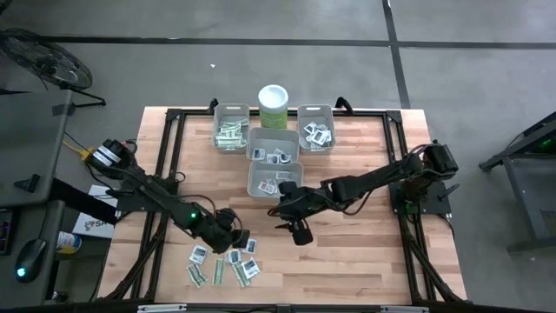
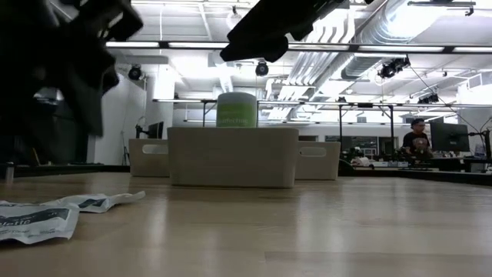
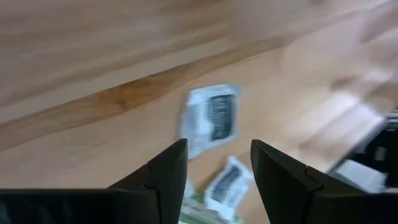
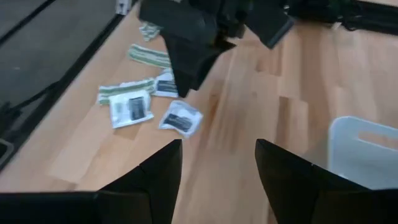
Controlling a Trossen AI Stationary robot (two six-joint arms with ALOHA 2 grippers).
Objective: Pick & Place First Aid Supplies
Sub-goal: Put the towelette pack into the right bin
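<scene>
The first aid supplies lie loose near the table's front edge: white square packets [image 1: 198,254] and green-white strips [image 1: 217,272]. In the low view two of them [image 2: 38,219] lie flat at the left. My left gripper [image 1: 243,242] hovers open just above this scatter. In the left wrist view a white square packet [image 3: 211,118] lies beyond its fingers [image 3: 168,171], and another [image 3: 227,183] shows between them. My right gripper [image 1: 301,233] hangs open over bare wood to the right of the scatter, with nothing between its fingers [image 4: 158,171]. It looks toward packets [image 4: 130,109] and the left gripper [image 4: 186,43].
Four grey bins stand at the table's far middle: one with green strips [image 1: 231,130], three with white squares [image 1: 315,130] [image 1: 274,145] [image 1: 274,180]. A pale green canister with a white lid [image 1: 274,104] stands behind them. Bare wood lies to the right of the nearest bin [image 2: 231,158].
</scene>
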